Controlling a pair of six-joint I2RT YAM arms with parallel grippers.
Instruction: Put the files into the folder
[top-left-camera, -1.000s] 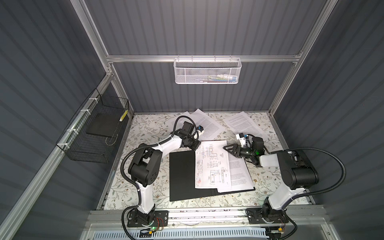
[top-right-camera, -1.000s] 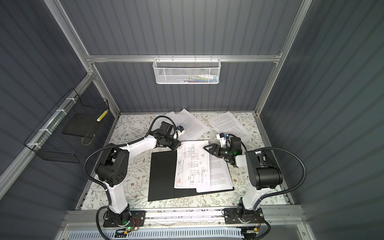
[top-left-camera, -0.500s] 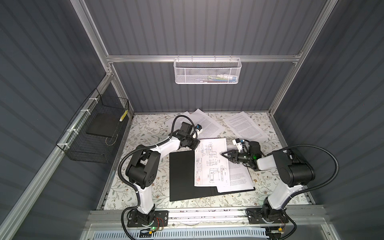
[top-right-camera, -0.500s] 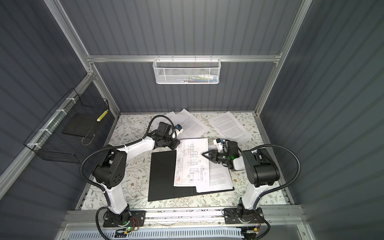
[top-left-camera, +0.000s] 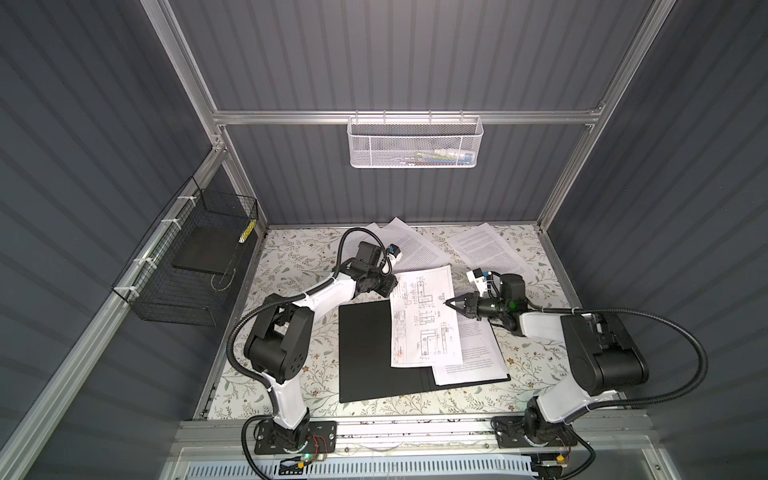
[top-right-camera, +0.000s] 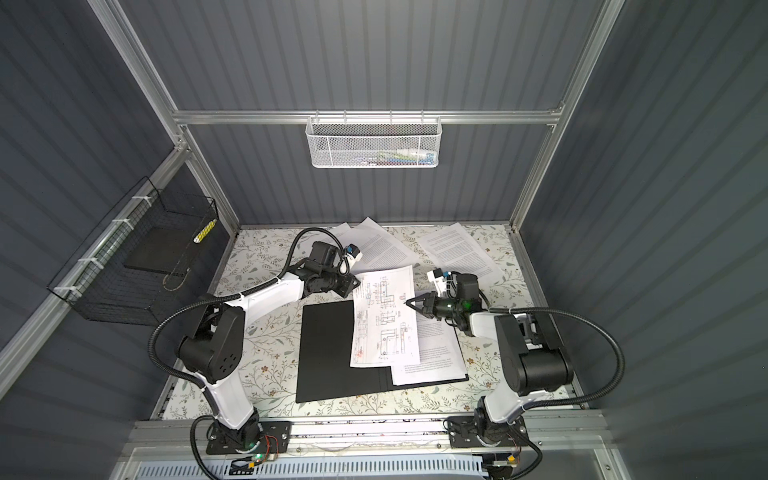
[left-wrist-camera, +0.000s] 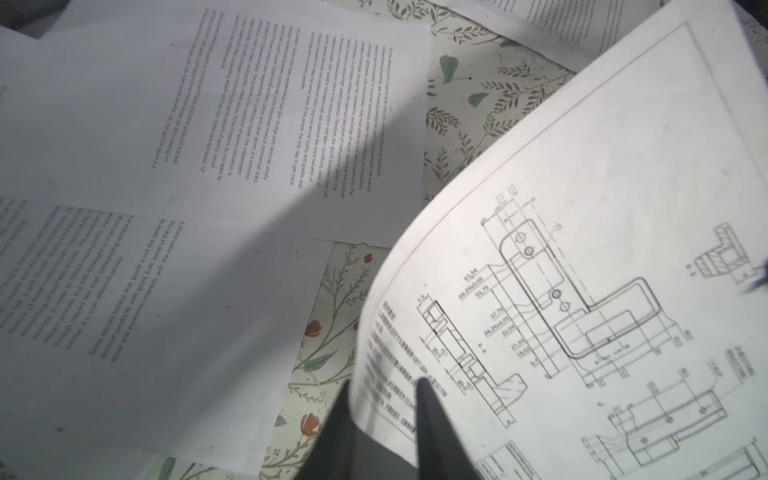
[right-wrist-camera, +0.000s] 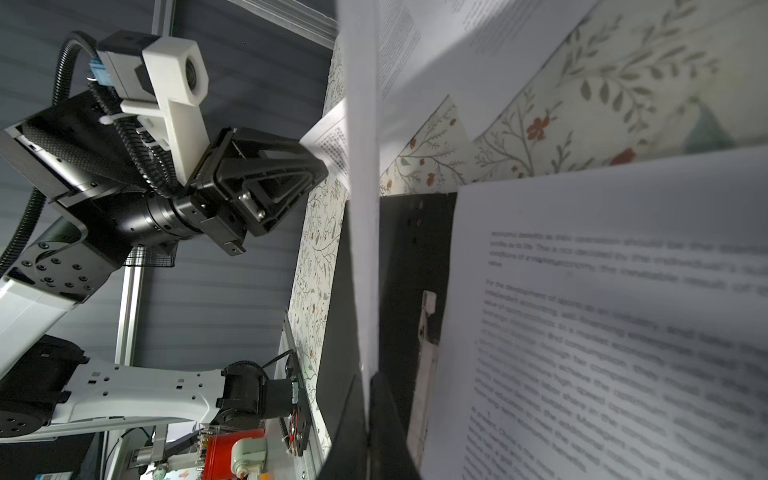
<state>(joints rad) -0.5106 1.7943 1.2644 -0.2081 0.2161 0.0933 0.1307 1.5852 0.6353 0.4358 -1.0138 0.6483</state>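
Right jaws: closed flat on the edge of a white paper drawing sheet (top-left-camera: 424, 320) (top-right-camera: 384, 320) printed with black technical line work. In the right wrist view the drawing sheet (right-wrist-camera: 361, 208) runs edge-on straight out from between the two closed tips, with no gap on either side.

Left jaws: parted narrowly at the opposite far corner of the same sheet. In the left wrist view that corner of the drawing sheet (left-wrist-camera: 582, 249) curls up between the two tips. The tips stand apart, and neither is seen pressing the paper.

Folder position: a flat rectangular folder (top-left-camera: 363, 353) (top-right-camera: 324, 353), black on its inner face, lies open on the floral-patterned table (top-left-camera: 291, 266) (top-right-camera: 257, 266), below and between the two pairs of jaws. The drawing sheet spans from the left jaws to the right jaws. At that end it is raised off the folder (right-wrist-camera: 415, 232); its other end lies across the folder's middle.

Filed paper: directly under the right jaws, a white printed text sheet (top-left-camera: 478, 357) (top-right-camera: 432, 357) (right-wrist-camera: 602, 311) lies on the folder half on that side. A pale clip strip (right-wrist-camera: 428, 332) runs just beside it.

Unfiled paper: beyond the left jaws, overlapping white loose text sheets (top-left-camera: 415, 247) (top-right-camera: 382, 247) (left-wrist-camera: 270, 104) lie on the table, outside the folder. Beyond the right jaws, further printed sheets (top-left-camera: 486, 249) (top-right-camera: 457, 249) lie well apart from the folder.
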